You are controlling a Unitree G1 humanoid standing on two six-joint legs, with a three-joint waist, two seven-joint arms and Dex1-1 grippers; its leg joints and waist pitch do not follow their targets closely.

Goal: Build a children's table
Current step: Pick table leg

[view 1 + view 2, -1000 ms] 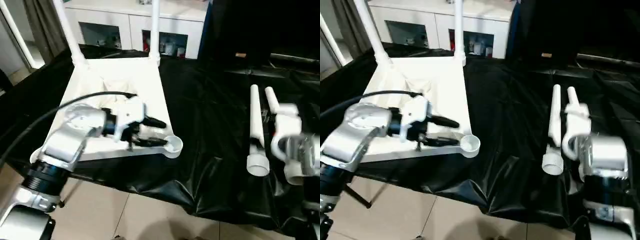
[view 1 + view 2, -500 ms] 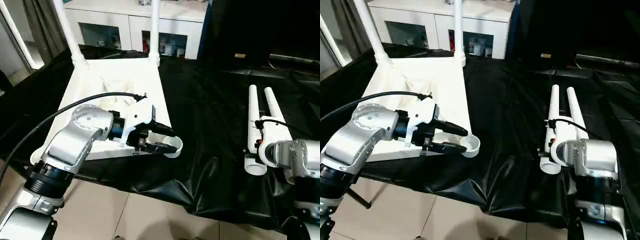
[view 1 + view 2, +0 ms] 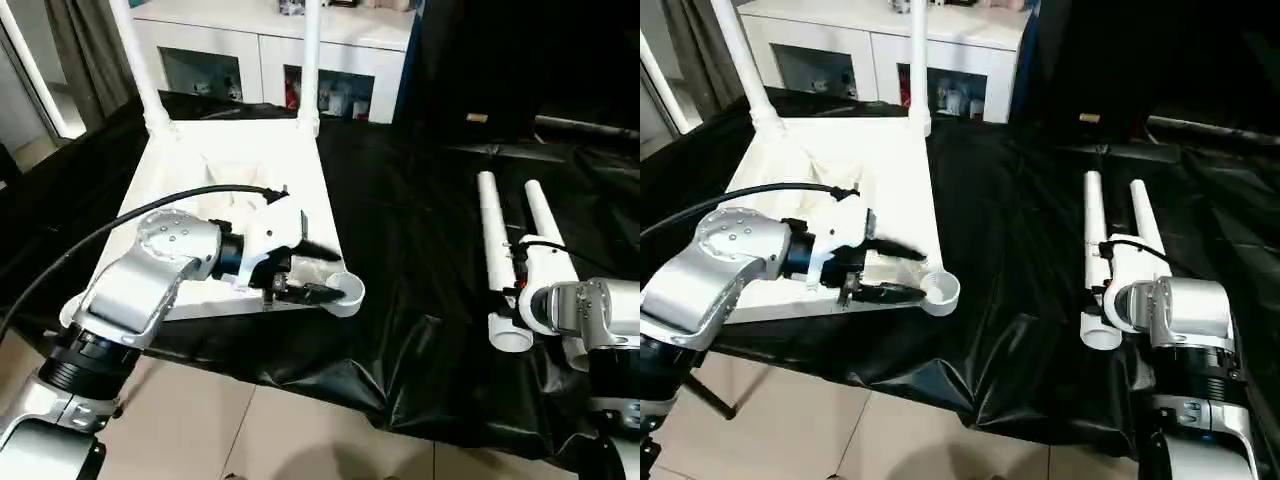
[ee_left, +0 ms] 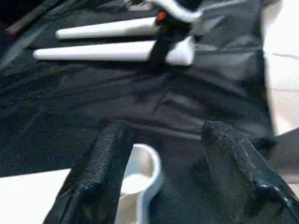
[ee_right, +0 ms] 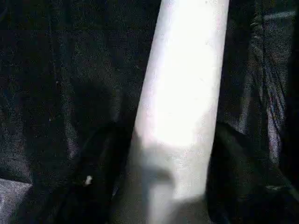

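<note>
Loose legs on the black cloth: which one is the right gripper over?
The loose leg nearer the tabletop: the right gripper straddles it at its flared end. The other loose leg lies beside it, farther from the tabletop.

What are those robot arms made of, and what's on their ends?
Each forearm is a rounded silver shell with a ribbed black ring near the elbow. The left arm carries a white wrist block and a thin black cable looping over it. The left gripper has two slim black fingers with a rough, grainy surface. The right arm also ends in a white block with a small black cable.
</note>
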